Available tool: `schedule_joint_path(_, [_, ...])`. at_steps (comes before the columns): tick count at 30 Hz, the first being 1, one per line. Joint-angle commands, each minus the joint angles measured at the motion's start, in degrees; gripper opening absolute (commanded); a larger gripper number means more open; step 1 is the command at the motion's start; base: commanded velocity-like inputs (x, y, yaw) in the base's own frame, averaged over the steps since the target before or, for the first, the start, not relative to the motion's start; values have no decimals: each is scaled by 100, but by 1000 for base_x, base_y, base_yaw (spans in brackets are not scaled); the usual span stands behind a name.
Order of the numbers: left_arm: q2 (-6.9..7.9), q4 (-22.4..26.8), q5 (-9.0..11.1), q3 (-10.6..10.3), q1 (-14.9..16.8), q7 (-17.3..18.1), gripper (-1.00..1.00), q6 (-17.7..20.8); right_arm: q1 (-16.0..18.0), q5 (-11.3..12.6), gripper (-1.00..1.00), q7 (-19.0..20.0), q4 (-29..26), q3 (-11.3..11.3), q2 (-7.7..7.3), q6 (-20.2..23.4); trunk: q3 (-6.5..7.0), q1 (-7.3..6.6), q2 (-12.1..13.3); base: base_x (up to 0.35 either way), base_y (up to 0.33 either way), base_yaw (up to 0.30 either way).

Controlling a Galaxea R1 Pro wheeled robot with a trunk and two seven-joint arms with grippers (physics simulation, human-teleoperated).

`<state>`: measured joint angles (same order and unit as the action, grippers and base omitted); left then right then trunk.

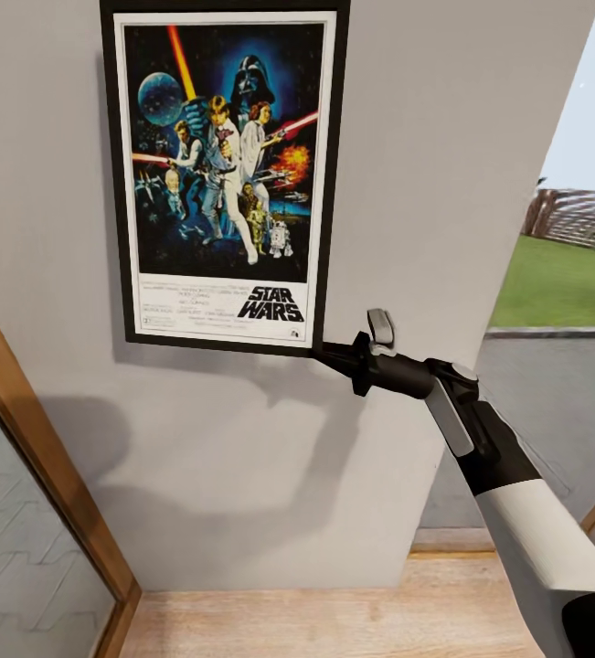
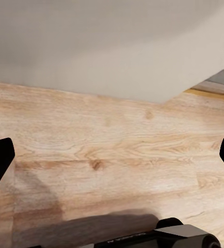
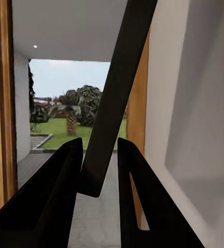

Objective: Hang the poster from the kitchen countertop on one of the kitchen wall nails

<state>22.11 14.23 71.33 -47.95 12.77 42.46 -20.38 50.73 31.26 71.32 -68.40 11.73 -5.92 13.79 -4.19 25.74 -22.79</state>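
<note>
The poster (image 1: 222,174) occupies the upper centre-left of the head view, held in front of the grey wall (image 1: 443,183) with its long axis vertical and the "STAR WARS" logo at the bottom. The top edge of the frame is cut off by the upper border of the picture, so no wall nail can be seen and contact with a nail cannot be confirmed.

The right gripper (image 1: 320,350) reaches in from the lower right of the head view and meets the poster at its lower right corner. In the right wrist view the two dark fingers (image 3: 55,196) stand narrow, one on each side of the black frame edge (image 3: 117,93), which runs diagonally up through the middle of that picture. The gripper is closed on the poster's frame.

The governing relation: the poster extends upward and to the left from the gripper, so its whole length stands above the grip point. Judged from this, any hanging adjustment must be driven from the bottom corner, and a small wrist rotation would likely swing the top edge sideways.

The left gripper (image 2: 112,170) points at the wooden floor (image 2: 117,139); its fingertips sit at the far left and far right edges of the left wrist view, wide apart and empty. The right arm alone is at the poster.
</note>
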Motion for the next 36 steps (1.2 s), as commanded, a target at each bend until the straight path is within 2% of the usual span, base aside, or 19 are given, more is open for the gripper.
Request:
schedule_joint_path(1, [4, 1, 47, -48, 7, 8, 100, -27, 7, 55, -100, 5, 2, 14, -6, 63, -13, 4, -13, 32, 9, 0])
schedule_joint_path(36, [4, 1, 47, -48, 7, 8, 100, -28, 7, 47, -100, 5, 2, 15, -6, 63, -13, 4, -13, 30, 0, 0])
